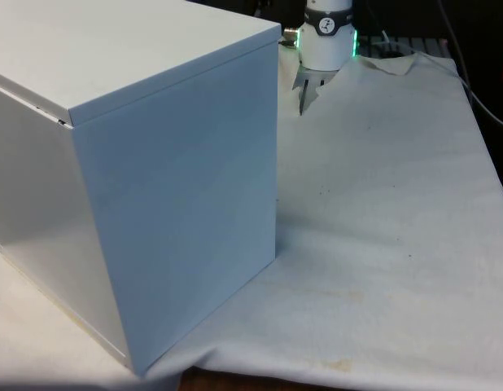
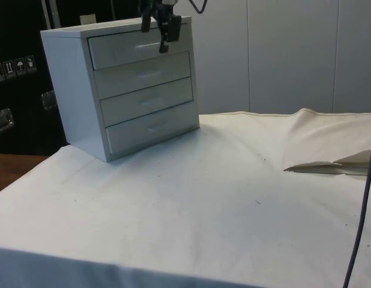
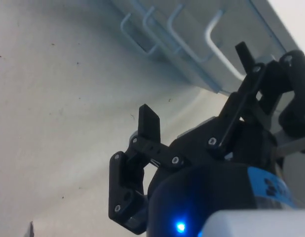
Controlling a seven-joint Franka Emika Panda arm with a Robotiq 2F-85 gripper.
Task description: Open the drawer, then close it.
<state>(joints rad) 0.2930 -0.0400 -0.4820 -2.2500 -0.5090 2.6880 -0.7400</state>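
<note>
A white chest of drawers stands on the cloth with several drawers, all pushed in. In the front view its plain back and side face the camera on the front view's left. My gripper hangs in front of the top drawer, at the height of its white handle. In the wrist view the gripper is open, and one finger lies close beside the top handle without closing on it. Its fingertips are in front of the chest's top drawer.
The white cloth stretches wide in front of the drawers. A raised fold lies near the side view's right edge, where a thin cable hangs. The lower handles line up along the chest's face.
</note>
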